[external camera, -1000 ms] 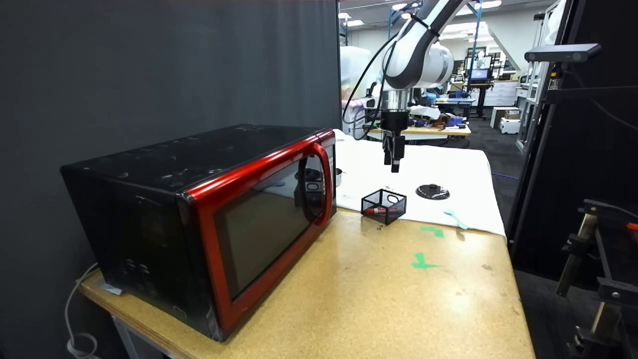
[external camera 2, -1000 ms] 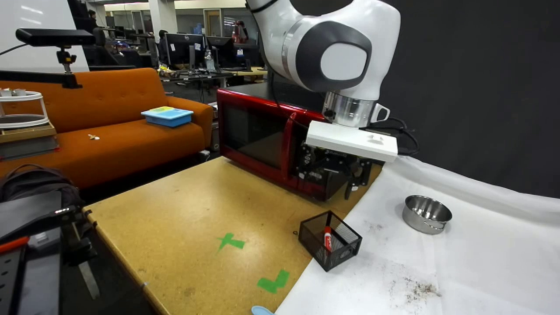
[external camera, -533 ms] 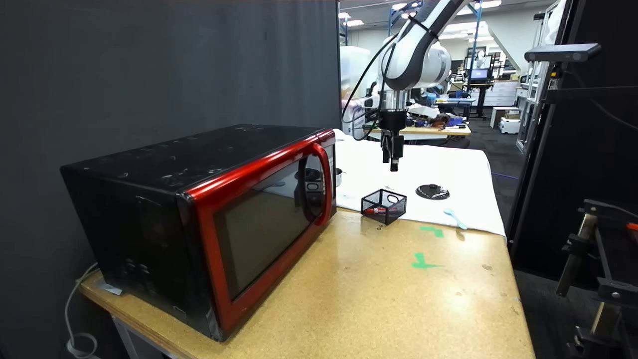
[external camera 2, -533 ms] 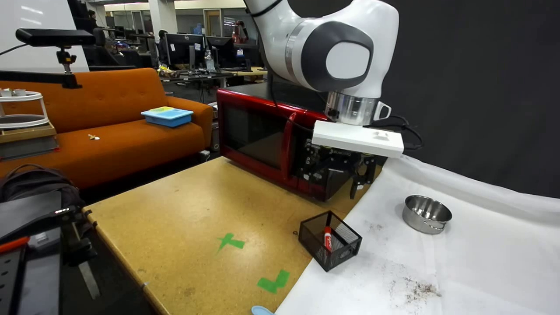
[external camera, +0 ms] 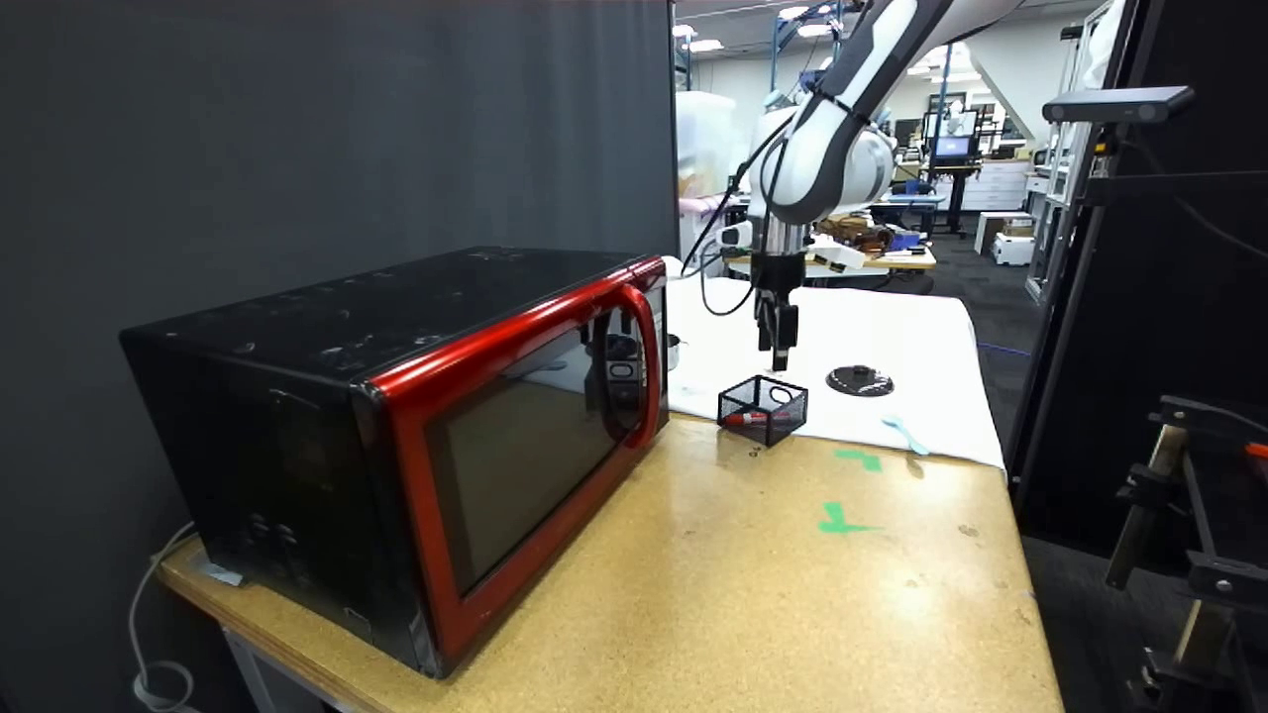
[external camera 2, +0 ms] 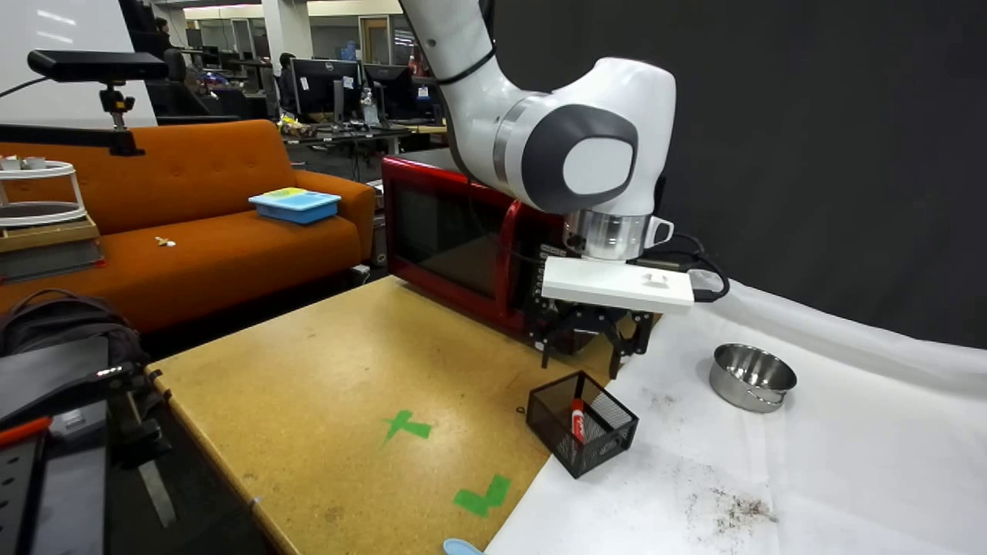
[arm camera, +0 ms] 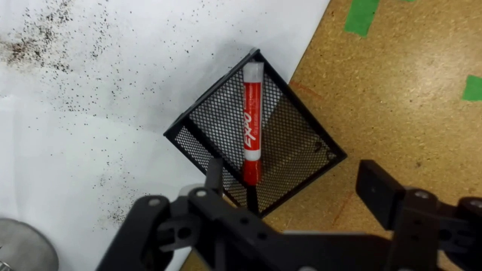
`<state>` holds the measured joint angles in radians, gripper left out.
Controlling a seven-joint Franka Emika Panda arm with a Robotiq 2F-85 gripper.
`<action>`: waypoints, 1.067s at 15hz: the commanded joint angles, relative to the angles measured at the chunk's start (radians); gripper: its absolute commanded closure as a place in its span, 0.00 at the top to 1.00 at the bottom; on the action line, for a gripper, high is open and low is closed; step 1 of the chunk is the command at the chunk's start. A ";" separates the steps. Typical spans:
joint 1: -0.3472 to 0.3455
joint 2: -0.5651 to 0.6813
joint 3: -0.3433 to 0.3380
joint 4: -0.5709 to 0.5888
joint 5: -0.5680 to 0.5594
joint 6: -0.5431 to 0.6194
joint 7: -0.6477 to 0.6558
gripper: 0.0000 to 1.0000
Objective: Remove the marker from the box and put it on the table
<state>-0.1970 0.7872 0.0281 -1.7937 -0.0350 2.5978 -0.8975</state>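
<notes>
Marker (arm camera: 252, 116): unheld; lies corner to corner inside the box (arm camera: 301, 107), below the gripper (arm camera: 290, 169), red cap (arm camera: 252, 171) toward the gripper in the wrist view.
Gripper: spread wide, nothing between the fingers (arm camera: 378, 195). They stand either side of the barrel's line; closing should pinch across its thin way.
Change: gripper is lower, nearer the box, than half a second ago; marker and box unmoved. Reads as approach; removal not yet begun.
Rim: in the wrist view one finger overlaps the mesh edge, the other shows past a corner, over wood. Likely needs centring and some narrowing, else a finger may catch the wall.
Sheet line: box straddles the edge of the white sheet (external camera 2: 833, 470) and the wood of the table (external camera 2: 324, 370).
Microwave (external camera 2: 451, 239): near the box in both exterior views, not touching; sideways moves that way want care.
Steel pot (external camera 2: 752, 378): on the sheet, apart from the box; probably outside the path.
Set-down room: wood spreads wide around the green tape (external camera 2: 406, 425), table edge well apart from the box; marker may roll, so lay it inward.
</notes>
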 commanded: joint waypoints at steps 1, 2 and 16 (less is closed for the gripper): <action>-0.006 0.057 0.000 0.054 -0.034 0.035 0.035 0.60; -0.007 0.072 0.000 0.070 -0.038 0.033 0.041 0.51; -0.027 0.266 0.010 0.261 -0.040 -0.033 0.042 0.34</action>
<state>-0.2060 1.0183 0.0265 -1.5880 -0.0487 2.6114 -0.8702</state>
